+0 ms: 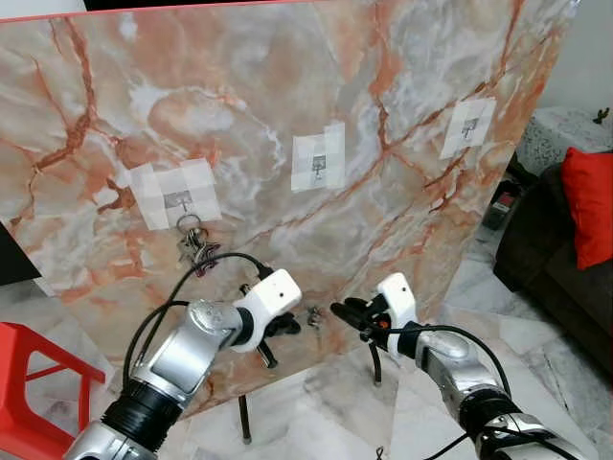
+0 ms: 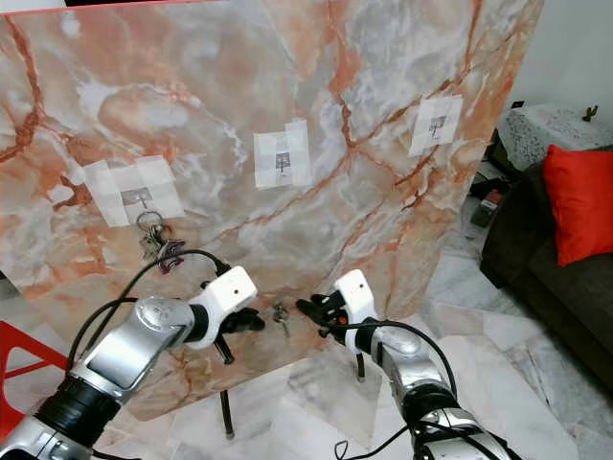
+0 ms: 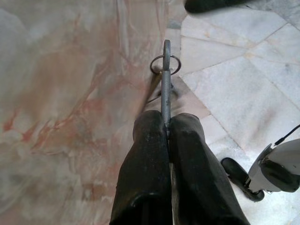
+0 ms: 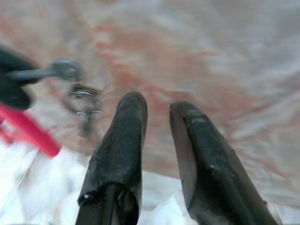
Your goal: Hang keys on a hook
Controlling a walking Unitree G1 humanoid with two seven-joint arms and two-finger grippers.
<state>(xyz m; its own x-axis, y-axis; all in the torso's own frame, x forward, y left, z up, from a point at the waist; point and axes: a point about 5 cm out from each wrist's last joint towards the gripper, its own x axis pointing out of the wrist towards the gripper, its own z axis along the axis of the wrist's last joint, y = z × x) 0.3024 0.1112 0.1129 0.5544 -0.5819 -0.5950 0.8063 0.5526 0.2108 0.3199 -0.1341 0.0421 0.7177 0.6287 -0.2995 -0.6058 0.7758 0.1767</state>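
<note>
A small key with a ring (image 1: pixel 312 315) hangs low in front of the marble board (image 1: pixel 287 86), and my left gripper (image 1: pixel 292 324) is shut on it. In the left wrist view the key's blade (image 3: pixel 166 89) sticks out from the closed fingers, with the ring (image 3: pixel 165 64) at its far end. My right gripper (image 1: pixel 337 310) stands open just to the right of the key, a little apart from it, and its wrist view has the ring (image 4: pixel 82 101) beside its fingers (image 4: pixel 126 122). Another bunch of keys (image 1: pixel 194 247) hangs on the left taped hook (image 1: pixel 182 201). The middle hook (image 1: pixel 319 161) and right hook (image 1: pixel 469 125) are bare.
The board leans on thin black legs (image 1: pixel 244 417) above a pale tiled floor. A red stool (image 1: pixel 24 383) stands at the lower left. At the right are a dark sofa (image 1: pixel 546 259) and its red cushion (image 1: pixel 589 206).
</note>
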